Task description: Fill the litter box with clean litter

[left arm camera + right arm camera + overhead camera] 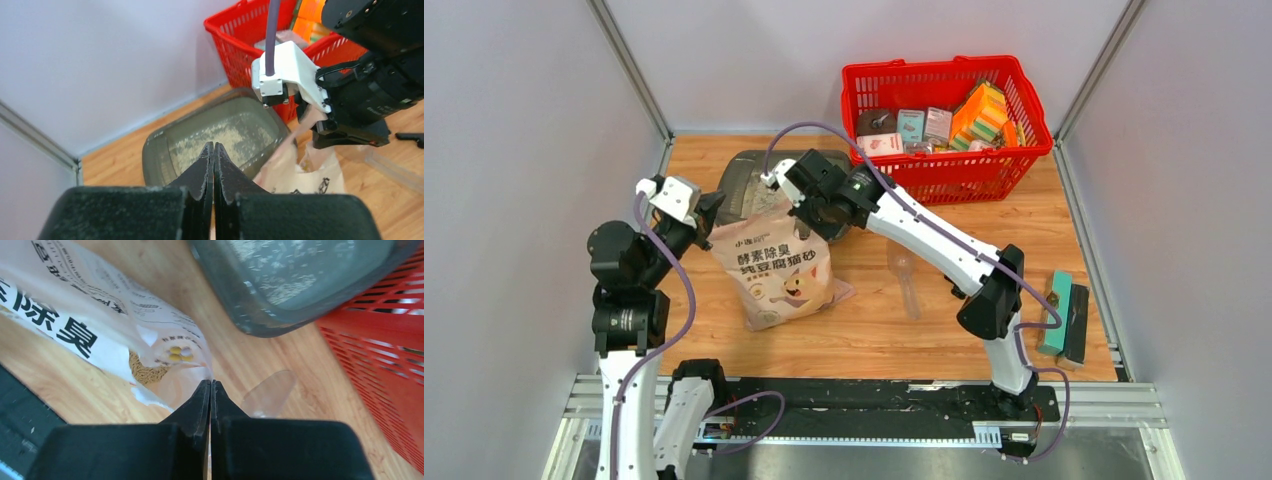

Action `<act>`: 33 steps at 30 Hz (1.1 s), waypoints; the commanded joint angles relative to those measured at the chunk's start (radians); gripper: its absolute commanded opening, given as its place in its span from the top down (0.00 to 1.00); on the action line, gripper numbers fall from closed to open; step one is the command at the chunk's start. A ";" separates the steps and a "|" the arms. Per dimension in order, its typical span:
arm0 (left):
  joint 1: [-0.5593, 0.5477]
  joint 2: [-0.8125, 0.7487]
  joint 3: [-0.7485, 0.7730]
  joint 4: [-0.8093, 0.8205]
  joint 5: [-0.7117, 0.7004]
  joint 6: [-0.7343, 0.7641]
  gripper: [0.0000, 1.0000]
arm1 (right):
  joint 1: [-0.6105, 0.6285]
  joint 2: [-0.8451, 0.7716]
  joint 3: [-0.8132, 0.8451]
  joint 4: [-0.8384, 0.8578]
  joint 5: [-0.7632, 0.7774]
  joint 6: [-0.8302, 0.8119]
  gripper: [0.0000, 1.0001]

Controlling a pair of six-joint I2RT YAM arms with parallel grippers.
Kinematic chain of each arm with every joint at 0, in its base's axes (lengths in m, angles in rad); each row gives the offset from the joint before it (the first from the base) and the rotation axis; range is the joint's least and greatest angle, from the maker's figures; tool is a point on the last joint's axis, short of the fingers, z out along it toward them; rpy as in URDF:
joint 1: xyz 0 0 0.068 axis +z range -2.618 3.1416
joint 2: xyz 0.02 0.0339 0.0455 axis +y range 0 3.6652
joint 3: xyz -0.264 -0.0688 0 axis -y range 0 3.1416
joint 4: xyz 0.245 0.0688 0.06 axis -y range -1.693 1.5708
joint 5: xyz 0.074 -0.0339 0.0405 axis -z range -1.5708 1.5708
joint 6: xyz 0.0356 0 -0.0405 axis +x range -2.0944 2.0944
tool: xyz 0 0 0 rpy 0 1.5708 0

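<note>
The pinkish-cream litter bag (774, 270) stands upright at mid-table with its top held up by my right gripper. My left gripper (709, 222) is shut and empty above its top left corner, my right gripper (812, 215) shut on its top right corner. The dark grey litter box (746, 172) lies just behind the bag. In the left wrist view the box (160, 150) holds a thin patchy layer of pale litter (220, 135) beyond my shut left gripper (214, 145). In the right wrist view my right gripper (210, 382) pinches the bag (100, 330), with the box (250, 315) above it.
A red mesh basket (1024, 100) with several packaged goods stands at the back right, touching the box. A translucent scoop (904, 275) lies on the wood right of the bag. A green and black block (1064, 315) sits at the right edge. Walls close in on three sides.
</note>
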 commanded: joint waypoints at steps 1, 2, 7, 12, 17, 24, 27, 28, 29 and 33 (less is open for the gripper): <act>-0.003 0.047 0.073 0.199 0.105 -0.121 1.00 | -0.057 -0.051 0.080 0.108 0.125 -0.050 1.00; -0.003 0.049 0.074 0.202 0.123 -0.133 1.00 | -0.064 -0.059 0.066 0.111 0.124 -0.048 1.00; -0.007 0.043 0.076 0.116 0.200 -0.141 0.96 | -0.078 -0.120 -0.016 0.116 0.119 -0.057 1.00; -0.006 0.049 0.126 -0.085 0.058 0.009 0.38 | -0.097 -0.123 -0.050 0.093 0.061 -0.027 1.00; 0.011 0.098 0.202 -0.292 -0.094 -0.004 0.30 | -0.103 -0.090 0.012 0.098 0.038 -0.007 0.92; 0.086 0.189 0.196 -0.393 -0.167 0.043 0.25 | -0.114 -0.064 0.109 0.113 -0.051 0.032 0.05; 0.111 0.236 0.180 -0.396 -0.067 0.089 0.24 | -0.129 -0.067 0.112 0.111 -0.092 0.041 0.03; 0.112 0.250 0.176 -0.396 -0.044 0.103 0.24 | -0.144 -0.070 0.114 0.108 -0.108 0.052 0.02; 0.114 0.277 0.162 -0.393 0.006 0.118 0.24 | -0.150 -0.073 0.115 0.105 -0.169 0.058 0.02; 0.116 0.362 0.143 -0.410 0.198 0.288 0.23 | -0.196 -0.080 0.109 0.081 -0.346 0.075 0.00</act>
